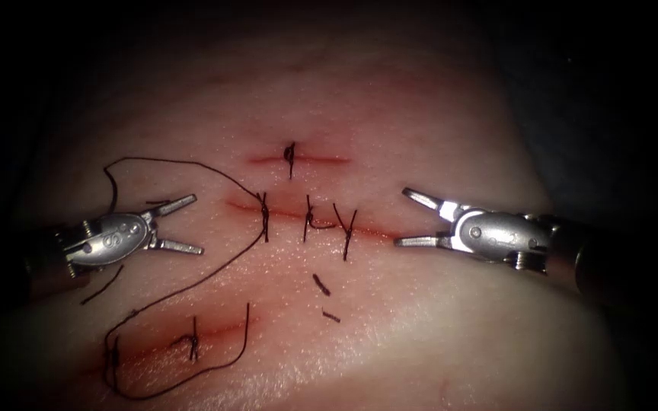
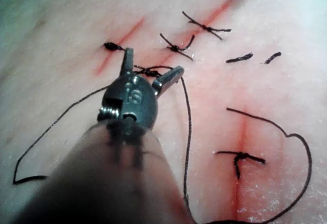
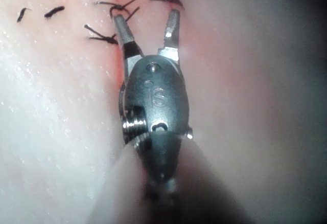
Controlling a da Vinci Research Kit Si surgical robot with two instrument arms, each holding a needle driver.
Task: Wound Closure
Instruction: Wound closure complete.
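Endoscope view: left silver tool (image 1: 194, 224) and right silver tool (image 1: 400, 217) spread wide, holding nothing, flanking stitched red cut (image 1: 306, 217) in pale tissue (image 1: 420, 320); long black thread (image 1: 192, 285) loops left.
Left wrist view: thread (image 2: 188, 127) trails past spread jaws.
Right wrist view: two cut thread ends (image 3: 38, 13).

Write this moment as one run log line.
left tool: open, holds nothing | right tool: open, holds nothing | thread: loose on tissue

Left tool (image 1: 192, 225), right tool (image 1: 409, 218): polished glossy metal; thread (image 1: 215, 274): thin, dark, matt; tissue (image 1: 420, 327): pale, moist sheen, finely pebbled; red fluid (image 1: 310, 159) glistens
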